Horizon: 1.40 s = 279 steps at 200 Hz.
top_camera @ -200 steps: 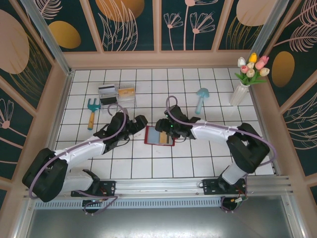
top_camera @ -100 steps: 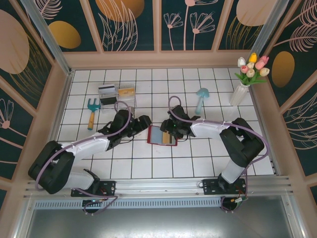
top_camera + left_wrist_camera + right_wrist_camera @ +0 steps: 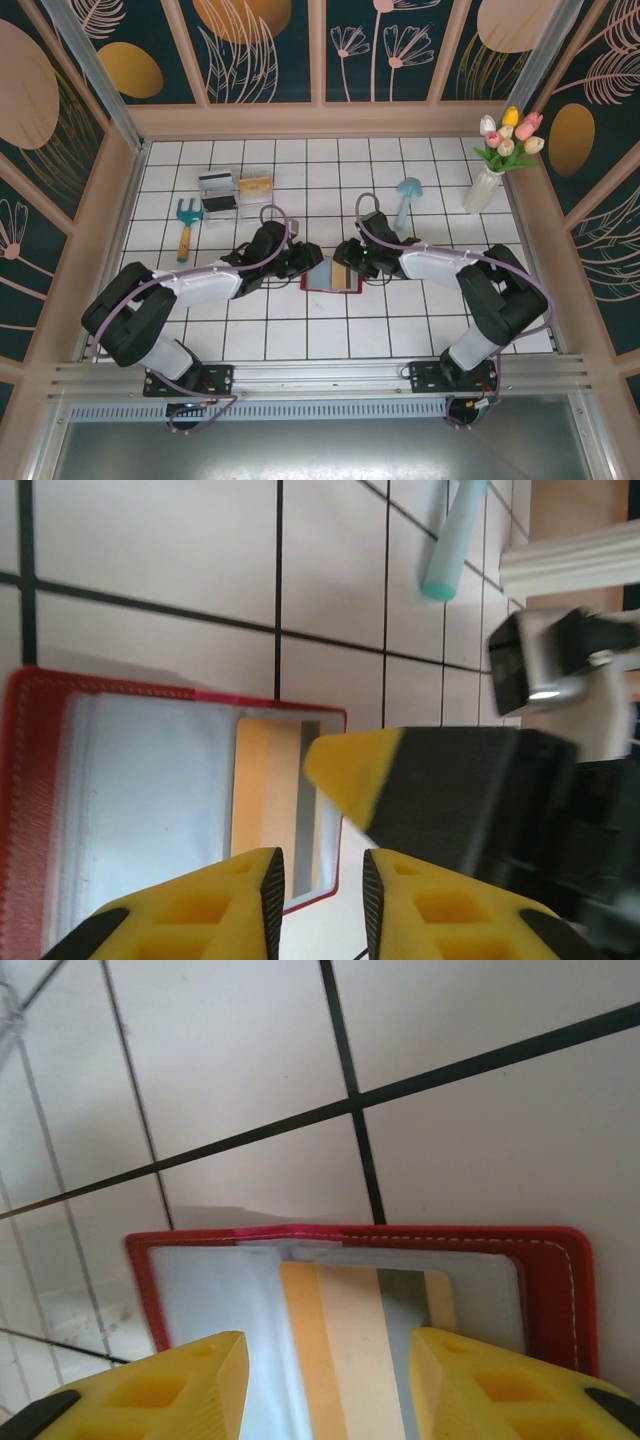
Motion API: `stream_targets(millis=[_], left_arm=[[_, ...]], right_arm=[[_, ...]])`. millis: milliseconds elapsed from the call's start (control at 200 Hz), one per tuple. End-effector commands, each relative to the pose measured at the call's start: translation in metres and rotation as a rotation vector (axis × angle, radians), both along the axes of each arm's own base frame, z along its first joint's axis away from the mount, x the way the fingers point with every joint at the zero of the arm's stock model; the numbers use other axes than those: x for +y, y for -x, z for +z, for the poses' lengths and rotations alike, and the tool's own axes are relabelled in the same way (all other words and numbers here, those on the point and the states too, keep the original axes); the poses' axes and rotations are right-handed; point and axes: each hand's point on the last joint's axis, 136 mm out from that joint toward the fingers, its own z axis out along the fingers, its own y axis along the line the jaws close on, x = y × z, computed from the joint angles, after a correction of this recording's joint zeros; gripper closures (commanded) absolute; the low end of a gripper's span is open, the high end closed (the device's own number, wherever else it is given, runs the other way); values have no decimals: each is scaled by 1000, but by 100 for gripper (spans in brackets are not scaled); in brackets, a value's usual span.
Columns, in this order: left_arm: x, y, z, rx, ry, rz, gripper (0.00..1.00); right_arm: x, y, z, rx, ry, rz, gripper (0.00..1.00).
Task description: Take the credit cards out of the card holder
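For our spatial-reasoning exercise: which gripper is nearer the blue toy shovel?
Right. The right gripper sits over the card holder's right side, below-left of the shovel; the left gripper is at the holder's left side, farther away.

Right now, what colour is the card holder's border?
Red, with light stitching along the card holder edge; right wrist view shows it best.
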Motion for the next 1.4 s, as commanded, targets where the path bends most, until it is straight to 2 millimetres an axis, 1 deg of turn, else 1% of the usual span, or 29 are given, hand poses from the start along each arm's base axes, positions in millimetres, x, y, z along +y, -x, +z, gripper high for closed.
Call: stream_targets(millis=[0, 65, 155, 285, 345, 375, 385, 410, 505, 606, 721, 771, 941, 1146, 1236, 1391], left_arm=[[-16, 1, 1, 13, 42, -35, 73], [-23, 1, -1, 19, 47, -53, 77], [-32, 1, -4, 24, 50, -73, 79], [-35, 0, -18, 52, 18, -69, 86], [-36, -1, -18, 58, 9, -60, 89], [-36, -1, -18, 60, 3, -60, 89], [-35, -1, -27, 76, -13, -58, 90], [-35, -1, -32, 86, -23, -59, 90], [-40, 1, -37, 106, -20, -73, 91], [-45, 3, -42, 119, -13, -90, 92], [-50, 3, -45, 124, -3, -107, 92], [-50, 4, -49, 133, -10, -110, 92], [-43, 7, -67, 170, -76, -103, 90], [-40, 12, -78, 202, -101, -111, 87], [-37, 12, -83, 213, -124, -108, 84], [-32, 13, -91, 223, -168, -107, 77]], right_arm=[[-8, 9, 5, 6, -6, 2, 56], [-10, 13, -2, 33, 0, 6, 59], [-15, 15, -8, 45, 21, -3, 60], [-29, 18, -22, 94, 83, -32, 62], [-31, 21, -28, 120, 75, -34, 63], [-30, 23, -30, 126, 69, -32, 63], [-30, 23, -31, 127, 68, -31, 63], [-30, 24, -32, 132, 66, -28, 63], [-29, 24, -34, 140, 63, -23, 64], [-32, 22, -35, 141, 72, -31, 66], [-37, 21, -36, 141, 74, -38, 66], [-38, 22, -37, 146, 74, -42, 66], [-41, 23, -42, 156, 79, -50, 66], [-44, 27, -49, 180, 76, -54, 66], [-45, 27, -50, 181, 74, -54, 66], [-45, 27, -50, 181, 74, -50, 66]])
